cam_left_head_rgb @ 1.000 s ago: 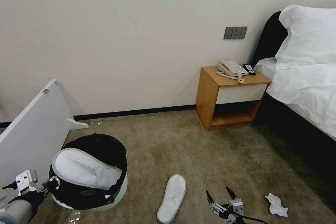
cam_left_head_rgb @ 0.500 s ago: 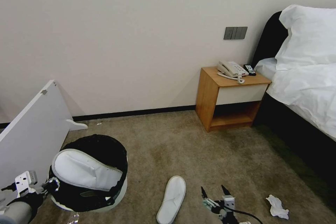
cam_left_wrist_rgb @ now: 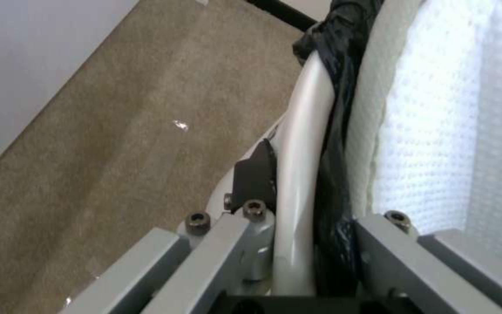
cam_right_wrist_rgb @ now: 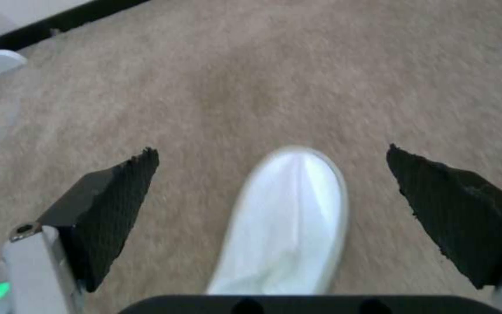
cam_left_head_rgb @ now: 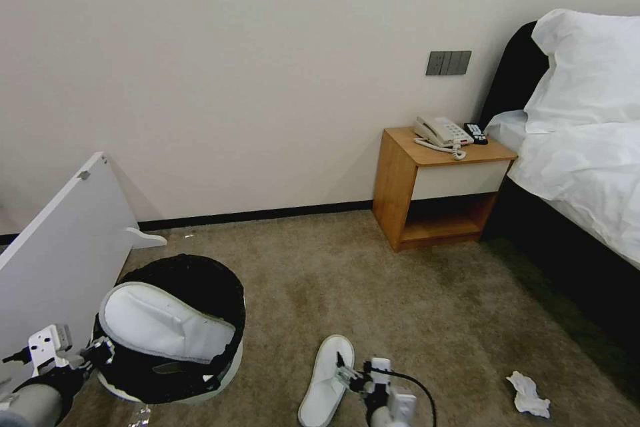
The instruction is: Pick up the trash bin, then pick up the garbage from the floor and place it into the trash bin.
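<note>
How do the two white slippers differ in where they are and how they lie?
The slipper in the trash bin rests across the black-lined bin's mouth, raised off the carpet; the slipper on the floor lies flat on the carpet. The first sits beside the left pincer, which clamps the bin's rim; the second lies between the open fingers of the right pincer, ungrasped. Both are white and of the same shape.

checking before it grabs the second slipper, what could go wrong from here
The slipper in the bin lies across the top of the trash bin instead of sinking in, so a second one may slide off. The left gripper clamps only the bin's rim and liner; the bin could tip. The open right gripper straddles the slipper on the floor from above and may only catch an edge.
</note>
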### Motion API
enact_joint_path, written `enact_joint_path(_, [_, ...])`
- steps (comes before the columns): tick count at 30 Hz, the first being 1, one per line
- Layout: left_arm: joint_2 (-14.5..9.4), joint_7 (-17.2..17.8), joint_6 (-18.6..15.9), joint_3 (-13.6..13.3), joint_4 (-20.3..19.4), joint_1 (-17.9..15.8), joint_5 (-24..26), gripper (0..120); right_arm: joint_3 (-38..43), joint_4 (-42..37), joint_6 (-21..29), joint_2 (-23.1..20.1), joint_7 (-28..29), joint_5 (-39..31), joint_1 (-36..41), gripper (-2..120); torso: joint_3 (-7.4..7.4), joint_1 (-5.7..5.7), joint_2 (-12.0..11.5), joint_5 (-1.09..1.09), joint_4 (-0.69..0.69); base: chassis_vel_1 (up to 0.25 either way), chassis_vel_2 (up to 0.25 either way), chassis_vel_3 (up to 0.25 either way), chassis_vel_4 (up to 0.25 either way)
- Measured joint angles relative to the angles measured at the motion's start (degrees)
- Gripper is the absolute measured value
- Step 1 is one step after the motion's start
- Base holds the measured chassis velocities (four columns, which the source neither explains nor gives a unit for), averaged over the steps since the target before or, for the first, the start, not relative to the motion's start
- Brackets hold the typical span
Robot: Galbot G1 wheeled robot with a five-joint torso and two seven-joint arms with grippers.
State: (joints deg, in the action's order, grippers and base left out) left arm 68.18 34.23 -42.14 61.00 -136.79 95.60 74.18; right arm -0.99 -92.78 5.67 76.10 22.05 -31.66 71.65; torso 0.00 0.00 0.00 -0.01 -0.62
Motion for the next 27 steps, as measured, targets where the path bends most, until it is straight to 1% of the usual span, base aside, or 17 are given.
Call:
enact_joint_path(3, [0.0,0.0,0.0,0.0,0.0,0.0,-0.1,1,-2.0,1.8,1.1,0.7,1.1,-1.2,-4.0,100,0.0,0.0,0.0,0.0,0.0,0.0,0.0,0.0,0.0])
enact_joint_path(7, [0.0,0.0,0.0,0.0,0.0,0.0,-0.1,1,-3.3,3.7,1.2,1.3,1.5,-1.5,-6.4,100,0.0,0.0,0.0,0.0,0.0,0.0,0.0,0.0,0.0])
enact_joint_path(9, [0.0,0.0,0.0,0.0,0.0,0.0,-0.1,1,-4.0,5.7,1.6,1.9,1.5,-1.8,-8.7,100,0.0,0.0,0.0,0.0,0.0,0.0,0.0,0.0,0.0])
enact_joint_path(10, [0.0,0.0,0.0,0.0,0.0,0.0,-0.1,1,-4.0,5.7,1.6,1.9,1.5,-1.8,-8.7,100,0.0,0.0,0.0,0.0,0.0,0.0,0.0,0.0,0.0])
enact_joint_path(12, [0.0,0.0,0.0,-0.1,0.1,-0.1,-0.2,1,-4.1,6.9,3.2,2.2,2.0,-3.3,-10.6,100,0.0,0.0,0.0,0.0,0.0,0.0,0.0,0.0,0.0])
enact_joint_path(14, [0.0,0.0,0.0,-0.1,0.1,-0.1,-0.2,1,-4.1,6.9,3.2,2.2,2.0,-3.3,-10.6,100,0.0,0.0,0.0,0.0,0.0,0.0,0.0,0.0,0.0])
enact_joint_path(17, [0.0,0.0,0.0,-0.3,0.3,-0.1,-0.4,1,-3.8,9.6,7.6,3.4,5.8,-9.2,-14.9,100,0.0,0.0,0.0,0.0,0.0,0.0,0.0,0.0,0.0])
enact_joint_path(20, [0.0,0.0,0.0,-0.3,0.4,-0.1,-0.5,1,-3.8,11.4,8.5,3.9,6.3,-11.0,-16.0,100,0.0,0.0,0.0,0.0,0.0,0.0,0.0,0.0,0.0])
enact_joint_path(27, [0.0,0.0,0.0,-0.1,0.4,0.0,-0.5,1,-3.9,14.7,8.7,5.2,6.2,-11.4,-16.2,100,0.0,0.0,0.0,0.0,0.0,0.0,0.0,0.0,0.0])
